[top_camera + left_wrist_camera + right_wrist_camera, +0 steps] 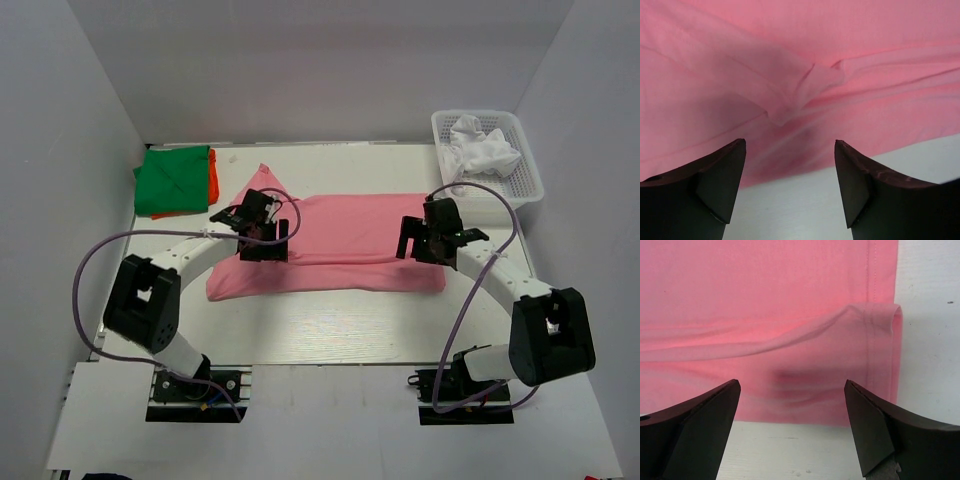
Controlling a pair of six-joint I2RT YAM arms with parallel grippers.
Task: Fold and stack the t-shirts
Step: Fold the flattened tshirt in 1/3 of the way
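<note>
A pink t-shirt lies on the white table, folded lengthwise into a long band. My left gripper hovers over its left part, open and empty; the left wrist view shows the pink cloth with a small fold ridge beyond the jaws. My right gripper hovers over its right end, open and empty; the right wrist view shows the shirt's hemmed right edge folded over. A folded green shirt lies on an orange one at the back left.
A white plastic basket at the back right holds a crumpled white shirt. White walls enclose the table on three sides. Bare table runs between the pink shirt and the arm bases.
</note>
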